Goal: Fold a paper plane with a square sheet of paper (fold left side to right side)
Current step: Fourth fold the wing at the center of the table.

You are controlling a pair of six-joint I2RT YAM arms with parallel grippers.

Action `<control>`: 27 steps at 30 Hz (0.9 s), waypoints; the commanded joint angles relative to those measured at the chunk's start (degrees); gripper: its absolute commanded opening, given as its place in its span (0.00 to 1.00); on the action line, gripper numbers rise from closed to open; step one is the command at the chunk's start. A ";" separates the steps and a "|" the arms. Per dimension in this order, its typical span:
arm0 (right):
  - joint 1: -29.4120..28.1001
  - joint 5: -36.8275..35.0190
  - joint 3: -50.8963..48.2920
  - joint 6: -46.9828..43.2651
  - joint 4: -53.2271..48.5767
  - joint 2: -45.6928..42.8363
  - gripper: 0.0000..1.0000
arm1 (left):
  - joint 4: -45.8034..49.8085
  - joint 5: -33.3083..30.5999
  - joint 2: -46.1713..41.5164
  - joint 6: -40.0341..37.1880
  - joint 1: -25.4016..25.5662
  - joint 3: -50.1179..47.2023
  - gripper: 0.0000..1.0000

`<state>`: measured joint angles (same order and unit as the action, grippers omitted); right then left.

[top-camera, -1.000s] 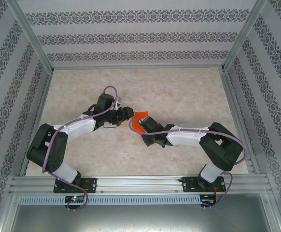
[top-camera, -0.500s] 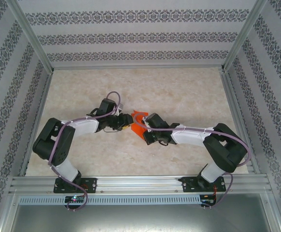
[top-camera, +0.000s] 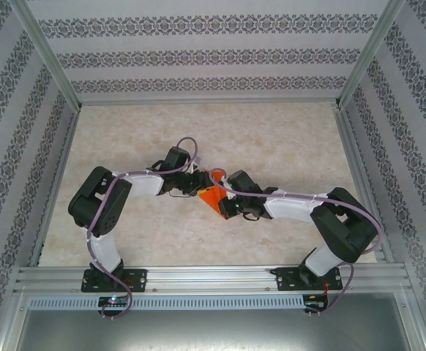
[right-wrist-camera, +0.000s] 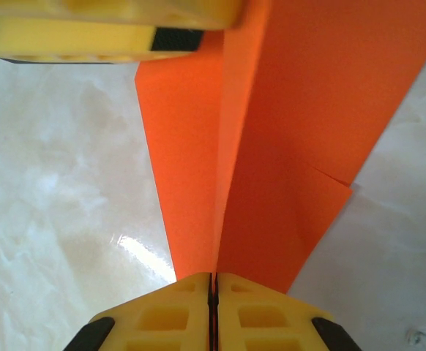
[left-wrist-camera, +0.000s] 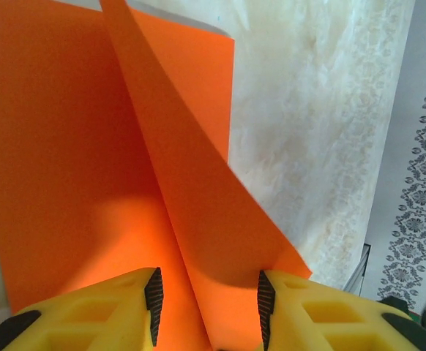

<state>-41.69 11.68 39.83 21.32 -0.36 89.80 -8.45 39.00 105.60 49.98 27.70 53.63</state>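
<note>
The square sheet of paper (top-camera: 213, 196) is bright orange and partly folded, held between both arms at the table's middle. My right gripper (right-wrist-camera: 214, 281) is shut on the paper (right-wrist-camera: 308, 110) along a crease, and the two layers spread away from its fingers. My left gripper (left-wrist-camera: 207, 300) stands open around a raised flap of the paper (left-wrist-camera: 66, 146). Its right pad (left-wrist-camera: 266, 307) touches the flap's edge and its left pad hangs over the flat layer. From above, the left gripper (top-camera: 198, 184) meets the sheet from the left and the right gripper (top-camera: 224, 207) from the right.
The beige marbled tabletop (top-camera: 271, 139) stretches free behind and beside the arms. Aluminium frame rails (top-camera: 52, 183) and patterned walls enclose it on three sides. A yellow finger of the left gripper (right-wrist-camera: 110, 33) crosses the top of the right wrist view.
My left arm has swung right and closed in on the paper, with its jaws narrower than before. The right gripper has kept its hold and stayed nearly in place.
</note>
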 commanded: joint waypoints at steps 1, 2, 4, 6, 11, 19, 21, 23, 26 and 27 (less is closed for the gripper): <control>1.10 2.08 -1.07 1.41 1.74 -0.54 0.09 | -1.48 0.64 1.45 -0.05 0.86 1.70 0.42; 1.25 2.37 -1.21 1.75 2.05 -0.48 0.09 | -1.32 0.55 1.78 -0.10 0.86 1.93 0.42; 1.65 3.04 -1.59 2.24 2.77 -0.39 0.10 | -1.13 0.41 2.48 -0.20 0.97 2.31 0.42; 1.97 3.66 -1.78 2.67 3.19 -0.22 0.12 | -1.05 0.20 3.29 -0.05 1.04 2.64 0.43; 2.57 4.88 -1.78 2.84 3.68 0.53 0.12 | -0.18 -1.01 4.50 0.22 1.14 2.71 0.44; 2.86 5.90 -1.65 3.10 3.99 1.31 0.15 | 0.91 -2.02 4.95 0.12 1.17 2.47 0.44; 2.98 6.00 -1.51 3.11 3.71 1.01 0.17 | 1.39 -2.16 5.04 -0.10 1.13 2.61 0.44; 3.17 6.50 -1.52 3.11 3.55 0.65 0.20 | 1.50 -2.16 5.11 -0.23 1.13 2.55 0.44; 3.76 7.22 -1.54 3.05 2.97 -0.48 0.27 | 1.50 -2.09 5.22 -0.23 1.12 2.54 0.44; 4.11 7.47 -1.52 3.05 2.54 -1.13 0.29 | 1.55 -2.09 5.23 -0.23 1.12 2.54 0.44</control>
<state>-38.37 17.52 38.81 24.25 2.44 90.43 -8.54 38.61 109.36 50.00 27.81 55.66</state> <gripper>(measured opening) 0.280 0.442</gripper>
